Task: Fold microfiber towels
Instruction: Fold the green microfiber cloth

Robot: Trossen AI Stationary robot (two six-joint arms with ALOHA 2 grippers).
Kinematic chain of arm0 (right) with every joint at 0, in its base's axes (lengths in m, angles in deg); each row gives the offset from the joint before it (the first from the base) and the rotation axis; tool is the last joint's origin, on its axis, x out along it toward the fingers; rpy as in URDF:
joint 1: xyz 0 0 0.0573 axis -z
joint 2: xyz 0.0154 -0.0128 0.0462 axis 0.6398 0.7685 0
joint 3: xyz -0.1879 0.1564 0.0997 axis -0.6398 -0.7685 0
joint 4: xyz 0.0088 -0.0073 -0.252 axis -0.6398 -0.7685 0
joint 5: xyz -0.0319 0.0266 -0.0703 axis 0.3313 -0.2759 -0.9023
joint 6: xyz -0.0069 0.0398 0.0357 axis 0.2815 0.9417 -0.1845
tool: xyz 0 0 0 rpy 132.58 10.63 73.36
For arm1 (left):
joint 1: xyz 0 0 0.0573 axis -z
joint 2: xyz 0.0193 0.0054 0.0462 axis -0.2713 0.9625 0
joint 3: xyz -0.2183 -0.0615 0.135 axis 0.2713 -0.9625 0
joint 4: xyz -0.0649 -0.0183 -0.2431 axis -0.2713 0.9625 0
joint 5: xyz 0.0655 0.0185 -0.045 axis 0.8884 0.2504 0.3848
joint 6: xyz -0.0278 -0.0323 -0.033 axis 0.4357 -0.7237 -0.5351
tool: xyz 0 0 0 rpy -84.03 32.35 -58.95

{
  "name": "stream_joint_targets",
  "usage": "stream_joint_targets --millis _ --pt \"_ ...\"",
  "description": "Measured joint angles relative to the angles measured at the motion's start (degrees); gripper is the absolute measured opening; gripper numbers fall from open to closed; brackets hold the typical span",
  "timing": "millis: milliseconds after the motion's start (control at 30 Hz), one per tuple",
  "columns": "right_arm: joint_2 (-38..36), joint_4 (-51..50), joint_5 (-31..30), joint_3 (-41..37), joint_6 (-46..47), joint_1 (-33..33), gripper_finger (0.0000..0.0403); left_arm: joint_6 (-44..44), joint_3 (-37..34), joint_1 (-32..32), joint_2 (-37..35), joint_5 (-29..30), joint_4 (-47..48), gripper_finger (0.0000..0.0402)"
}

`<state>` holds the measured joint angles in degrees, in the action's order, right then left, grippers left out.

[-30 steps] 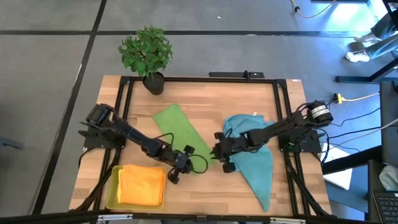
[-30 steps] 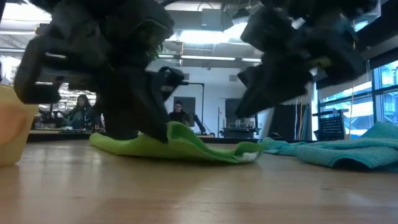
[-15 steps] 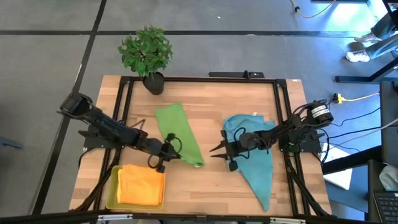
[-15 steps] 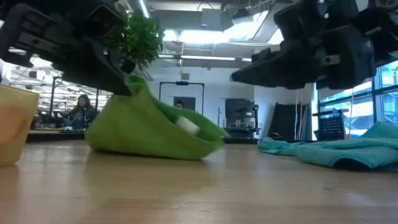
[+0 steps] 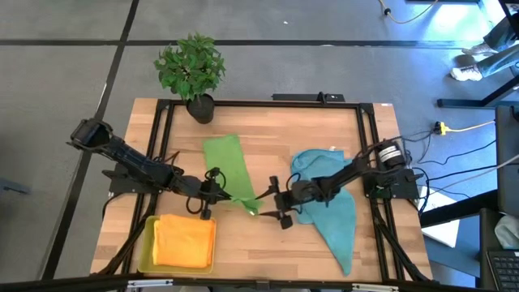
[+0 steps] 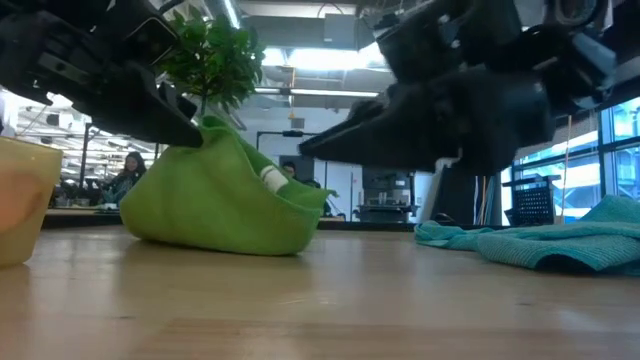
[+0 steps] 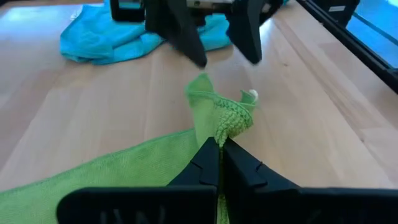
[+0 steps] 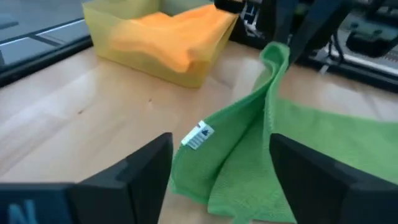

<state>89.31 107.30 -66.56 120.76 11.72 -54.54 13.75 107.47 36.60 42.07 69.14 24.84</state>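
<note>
A green towel (image 5: 229,166) lies lengthwise on the wooden table, and its near end (image 6: 225,200) is raised into a hump. My left gripper (image 7: 219,148) is shut on that end. My right gripper (image 8: 217,171) is open, with one finger on each side of the towel's near corner, where a white label (image 8: 198,135) shows. I see no touch there. A crumpled teal towel (image 5: 332,203) lies on the table under my right arm. An orange towel (image 5: 185,242) rests in a yellow tray (image 5: 146,243). My left gripper pinches a bunched fold of the green towel (image 7: 227,127) near its near end between its two shut fingers. The fingers come from the table's left, slanting slightly down. The pinched part stands lifted off the table, while the towel's far part (image 5: 223,150) lies flat on the wood.
A potted plant (image 5: 190,69) stands at the far left corner. The yellow tray sits at the near left corner, close beside my left arm. A black frame (image 5: 268,103) runs along the table's edges. People sit in the room beyond the table (image 6: 130,175).
My left gripper has drawn back toward the table's left and a little up, still shut on the green towel. The towel's near end has risen from flat into a hump, while its far part stayed put. My right gripper has opened wide, tipped toward level and moved toward the towel's near corner.
</note>
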Motion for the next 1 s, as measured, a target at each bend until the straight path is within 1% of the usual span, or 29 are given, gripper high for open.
stream_joint_targets --millis 67,133,233,300,367,467,533,667,733,833,933,1000 --pt "1.7 -0.2 -0.8 1.3 0.1 -0.2 0.0279 0.0 0.0 0.0 0.0 0.0 0.0 0.0000" --pt "2.6 -0.2 -3.2 2.2 0.2 -0.2 0.0282 0.2 0.0 0.0 0.0 -0.4 0.3 0.0000" --pt "2.0 -0.2 -7.4 2.2 2.3 -0.2 0.0280 0.3 0.0 0.2 0.0 -1.7 0.7 0.0000" --pt "1.0 -0.4 -7.6 2.3 5.3 0.9 0.0277 0.3 0.0 0.2 0.0 -2.1 0.8 0.0000" --pt "0.2 -1.5 -3.3 2.7 10.7 3.0 0.0275 0.4 0.0 0.2 0.0 -2.2 0.9 0.0000" --pt "0.1 -7.0 6.2 4.3 18.5 6.6 0.0274 0.7 0.0 0.2 0.0 -2.2 0.9 0.0000" --pt "0.3 -11.7 10.4 6.2 20.4 7.9 0.0273 1.3 0.0 0.2 0.0 -2.2 0.9 0.0000" --pt "0.4 -17.6 16.5 9.4 21.3 9.0 0.0273 1.5 0.0 0.2 0.0 -2.2 0.9 0.0000" --pt "0.4 -20.3 17.5 11.0 21.2 9.0 0.0273 1.5 0.0 0.2 0.0 -2.2 0.9 0.0000" --pt "0.4 -24.8 17.2 12.4 21.1 7.9 0.0273 1.5 0.0 0.2 0.0 -2.1 0.9 0.0000" --pt "0.4 -27.1 15.2 13.2 20.7 5.9 0.0273 1.5 0.0 0.2 0.0 -1.6 0.9 0.0000" --pt "0.4 -27.7 12.8 13.2 19.5 4.2 0.0273 1.5 0.0 0.2 0.0 -1.5 0.9 0.0000"
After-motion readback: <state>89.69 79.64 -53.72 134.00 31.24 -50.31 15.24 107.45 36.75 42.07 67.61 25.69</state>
